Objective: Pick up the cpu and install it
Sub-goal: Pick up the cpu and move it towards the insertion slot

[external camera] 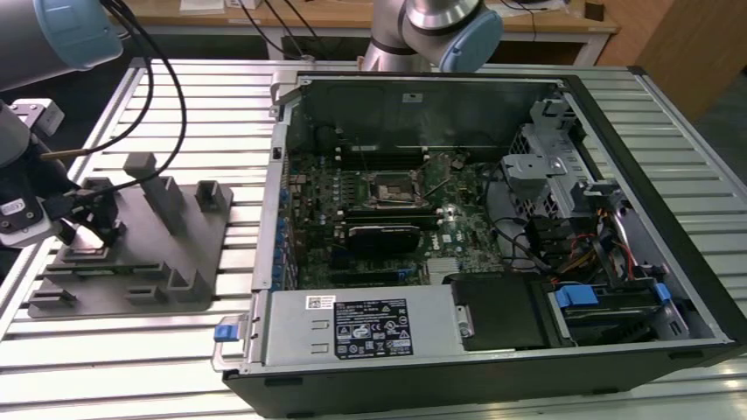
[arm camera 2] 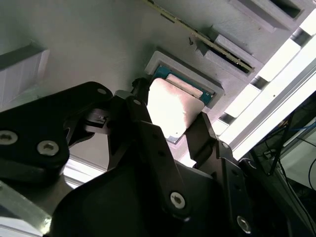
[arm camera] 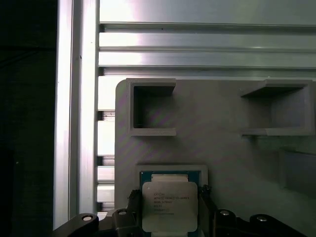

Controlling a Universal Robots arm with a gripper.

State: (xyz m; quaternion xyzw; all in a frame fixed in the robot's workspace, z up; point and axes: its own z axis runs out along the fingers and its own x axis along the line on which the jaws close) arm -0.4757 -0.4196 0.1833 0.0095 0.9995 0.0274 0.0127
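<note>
The cpu (arm camera: 169,206), a flat square chip with a pale metal top, sits between my gripper's (arm camera: 169,213) two black fingers (arm camera: 133,206), which press against its opposite edges. It sits in a grey-rimmed square pocket (arm camera: 170,174) in the grey fixture plate (arm camera: 217,138). In the second wrist view the cpu (arm camera 2: 174,104) shines brightly between the fingertips of the gripper (arm camera 2: 173,123), still in the pocket (arm camera 2: 197,81). In the exterior view the gripper (external camera: 87,234) is low over the fixture plate (external camera: 129,262) at the exterior view's left.
An open computer case (external camera: 653,289) lies at the exterior view's right, with the black motherboard socket (external camera: 389,187) in its middle. Grey upright blocks (external camera: 164,197) stand on the fixture plate. Everything rests on a slatted aluminium table (external camera: 105,350). Cables (external camera: 164,79) hang along the arm.
</note>
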